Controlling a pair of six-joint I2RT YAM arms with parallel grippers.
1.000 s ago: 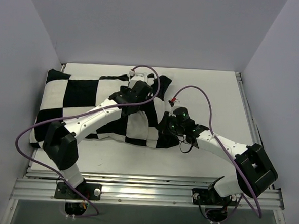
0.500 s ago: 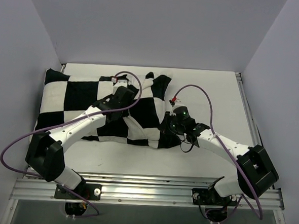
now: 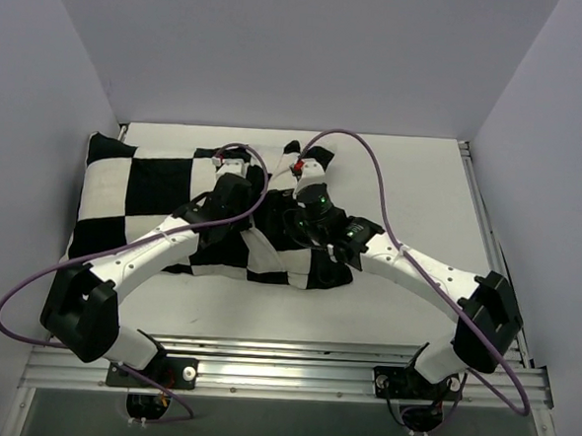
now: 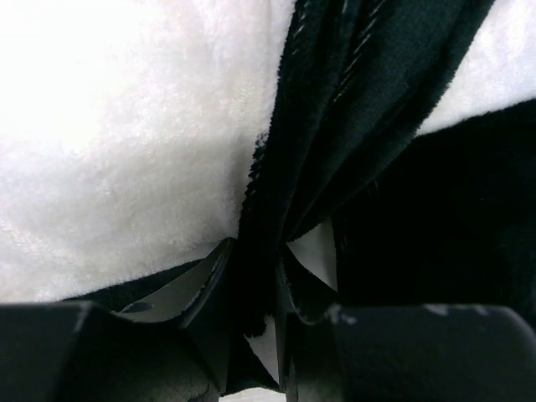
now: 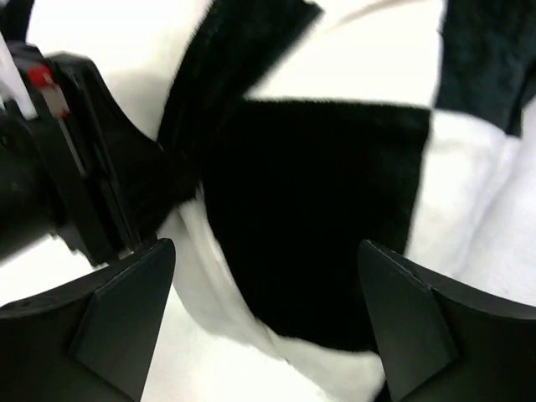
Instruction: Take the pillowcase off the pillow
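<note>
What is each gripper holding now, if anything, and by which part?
The left gripper pinches the pillowcase by a raised fold of its black fabric. The right gripper is open over the pillowcase and holds nothing.

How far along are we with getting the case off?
Nothing looks done yet: the pillowcase lies full and checkered, and no plain white pillow shows. In hand: the left gripper pinches a black fold; the right gripper hangs open over the fabric. Remaining: pulling the case off entirely.

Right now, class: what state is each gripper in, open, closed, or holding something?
Left gripper: closed, pinching a black fold of the pillowcase.
Right gripper: open, holding nothing, over the pillowcase.
</note>
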